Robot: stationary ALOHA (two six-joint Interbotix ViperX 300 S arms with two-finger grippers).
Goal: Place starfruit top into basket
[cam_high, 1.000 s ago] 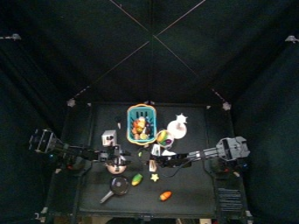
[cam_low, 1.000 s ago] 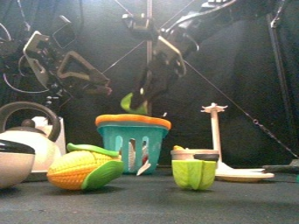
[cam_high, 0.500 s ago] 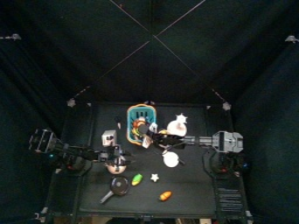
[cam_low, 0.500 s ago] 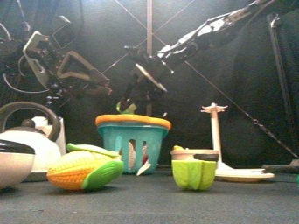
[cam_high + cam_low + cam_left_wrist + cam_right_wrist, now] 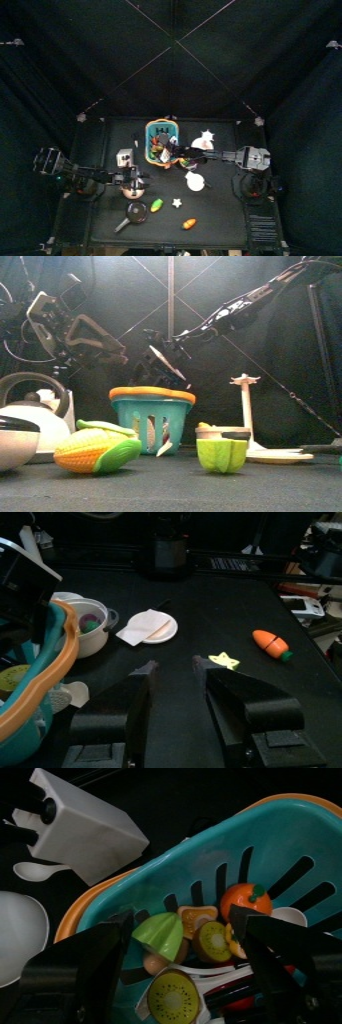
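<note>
The right arm has swung from 3 o'clock across the bench (image 5: 221, 215) and now hangs over the basket (image 5: 162, 140), which sits at 12 o'clock. A second ago the right tool (image 5: 187, 938) pinched a green piece just above the rim. Now its jaws stand wide apart with nothing between them. A light green wedge (image 5: 158, 933), probably the starfruit top, lies inside the basket among the other toy fruit. I judge the drop made and the task all but finished, with only the arm's withdrawal left. The left arm has not stirred at 9 o'clock, and the left tool (image 5: 174, 677) is open and empty.

Counted, there are:
- one bench and two arms
- one basket
- one kettle (image 5: 27, 406) at 9 o'clock
- one corn cob (image 5: 96, 451) at 7 o'clock
- one ribbed green fruit half (image 5: 222, 454) at 5 o'clock
- one carrot (image 5: 271, 642) and one small yellow star (image 5: 225, 661), both near 6 o'clock

Inside the basket, the right wrist view shows one green wedge, one orange (image 5: 245, 898) and two kiwi halves (image 5: 174, 998). Other pieces may lie hidden beneath them.
</note>
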